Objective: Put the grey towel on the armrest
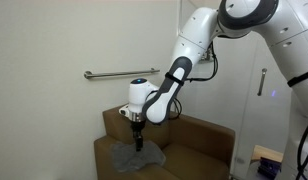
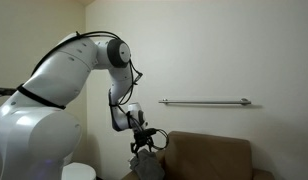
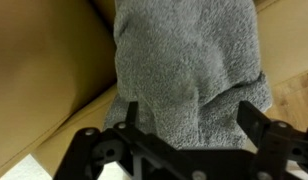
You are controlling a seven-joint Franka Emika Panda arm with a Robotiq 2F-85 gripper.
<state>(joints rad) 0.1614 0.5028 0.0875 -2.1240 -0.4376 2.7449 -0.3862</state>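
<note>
Logging towel [image 1: 134,158]: grey, lying bunched on the sofa [image 1: 199,135], directly under the gripper [image 1: 139,142]; armrest or seat, cannot tell.
Towel handling: looking soft, light and limp; likely drooping once lifted, so pinching a raised fold near the middle is looking best.
Gripper: hovering low over the towel, fingers [image 3: 130,112] standing apart, straddling the fold and not clamping it.
Sofa: brown, sitting against the wall.
Count: one towel, one gripper, one sofa, one rail [image 1: 119,74].

Both exterior views share armchair [image 1: 194,138] [image 2: 209,150], wrist close (seemingly downward)
</note>
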